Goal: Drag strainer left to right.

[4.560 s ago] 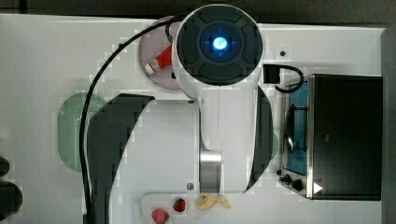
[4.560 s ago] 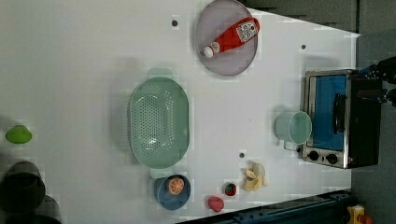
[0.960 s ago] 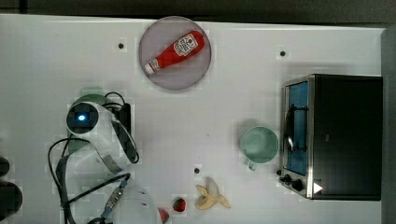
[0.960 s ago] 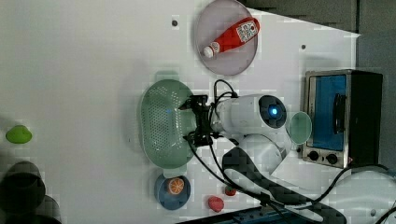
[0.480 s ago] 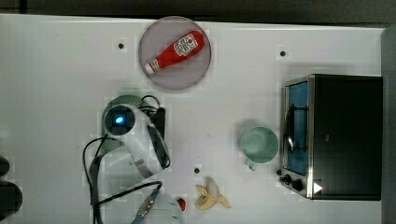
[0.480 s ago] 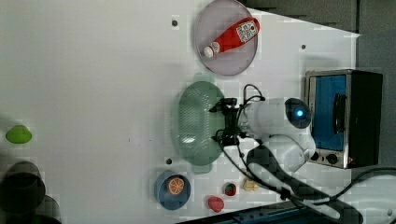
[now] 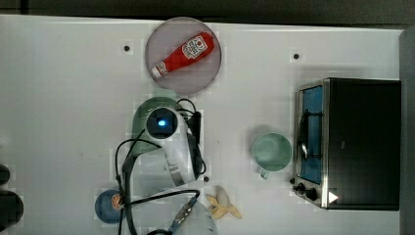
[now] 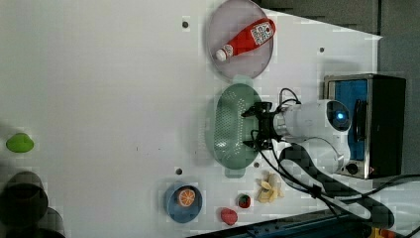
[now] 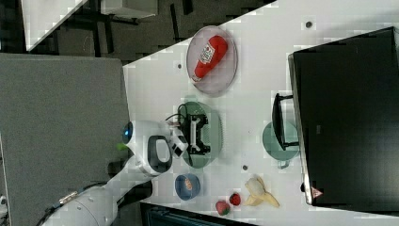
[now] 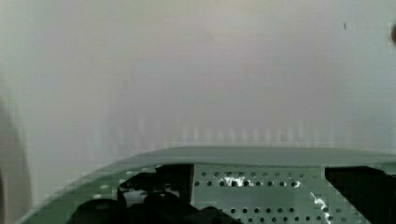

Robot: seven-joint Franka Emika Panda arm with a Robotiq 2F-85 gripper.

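Since a second ago, strainer (image 8: 232,130) dragged toward toaster oven (image 8: 366,124) in left view; gripper (image 8: 253,129) fingers spread wide inside it.

Sitting around the gripper (image 8: 250,129): one strainer (image 8: 230,130), one mug (image 7: 271,151), one blue bowl (image 8: 183,201), one plate (image 8: 239,39) bearing one ketchup bottle (image 8: 246,38), one toaster oven (image 7: 352,143), one banana (image 7: 222,204), two strawberries (image 8: 229,216), one lime (image 8: 20,143).

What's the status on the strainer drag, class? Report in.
Gripper open, fingers spread inside the strainer. Strainer flat on the table, just below the ketchup plate in the left view. Mug sits further right in the top view.
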